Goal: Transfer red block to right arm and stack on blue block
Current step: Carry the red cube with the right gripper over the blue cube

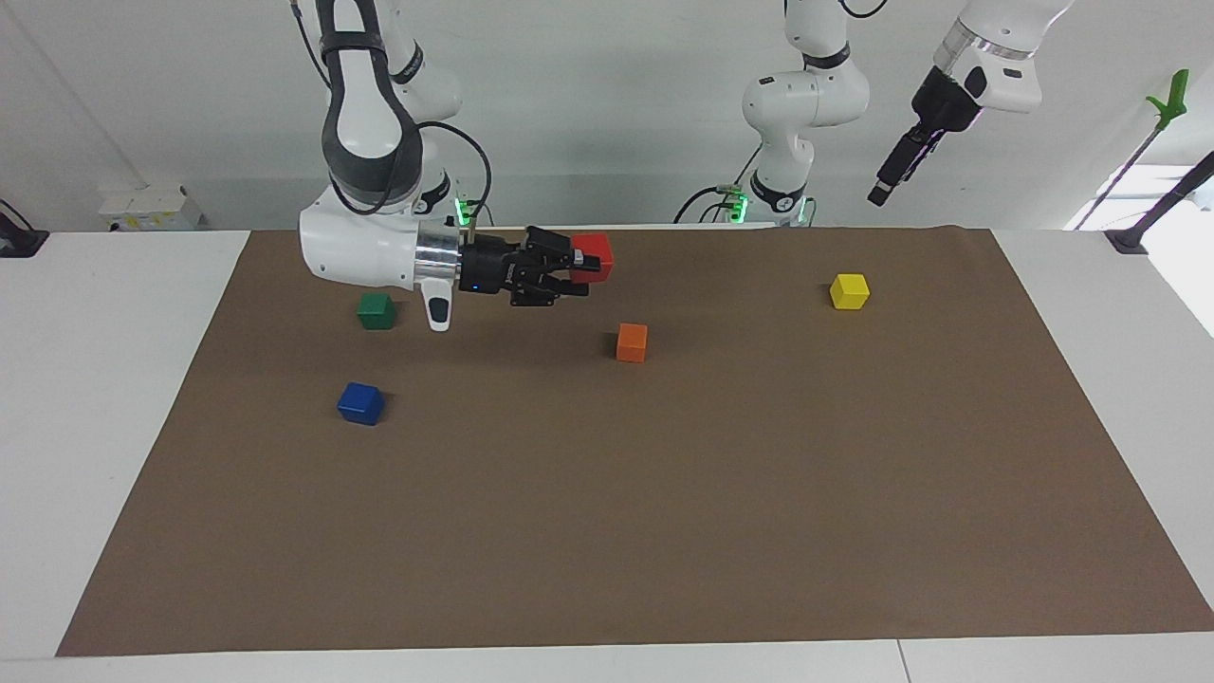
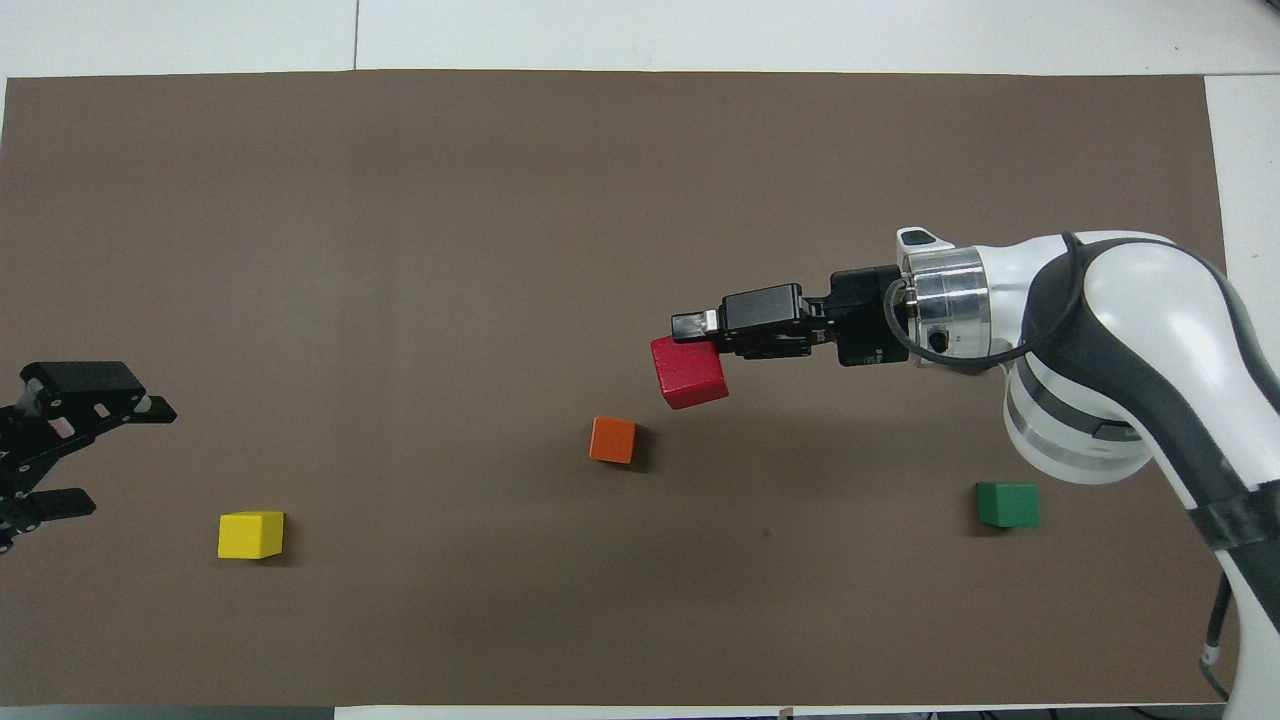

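My right gripper (image 1: pixel 580 265) is shut on the red block (image 1: pixel 593 256) and holds it in the air over the brown mat, with the arm lying level. In the overhead view the red block (image 2: pixel 688 372) hangs at the tip of the right gripper (image 2: pixel 694 348), over the mat a little to the right arm's side of the orange block. The blue block (image 1: pixel 360 403) sits on the mat toward the right arm's end; the right arm's wrist hides it in the overhead view. My left gripper (image 1: pixel 882 193) is raised high over the left arm's end, open and empty (image 2: pixel 105 458).
An orange block (image 1: pixel 632 342) (image 2: pixel 612 440) sits mid-mat. A green block (image 1: pixel 376 310) (image 2: pixel 1007 503) lies nearer to the robots than the blue one. A yellow block (image 1: pixel 849 291) (image 2: pixel 250 534) sits toward the left arm's end. The brown mat (image 1: pixel 664 522) covers the table.
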